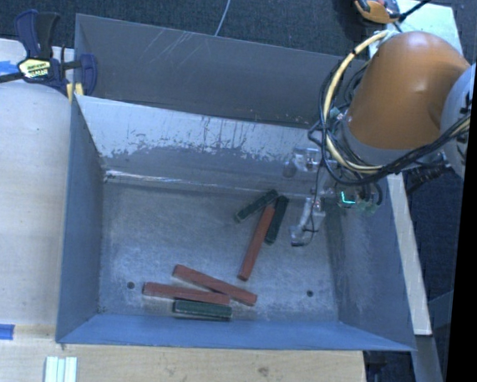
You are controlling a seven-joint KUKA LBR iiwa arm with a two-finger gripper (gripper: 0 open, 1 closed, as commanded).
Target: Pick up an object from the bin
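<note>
The hand [306, 224] hangs just beside the dark green stick [275, 220]; apart or together, I cannot tell; best centre over it before descending

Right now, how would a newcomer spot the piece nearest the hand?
Start at the bin, right of centre by its far wall, where the hand hangs. Just left lies a short dark green stick, running near to far. It is darker and shorter than the long reddish-brown stick alongside, and steeper than the slanting dark stick farther left.

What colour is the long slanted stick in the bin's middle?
The stick is reddish brown; camera view.
</note>
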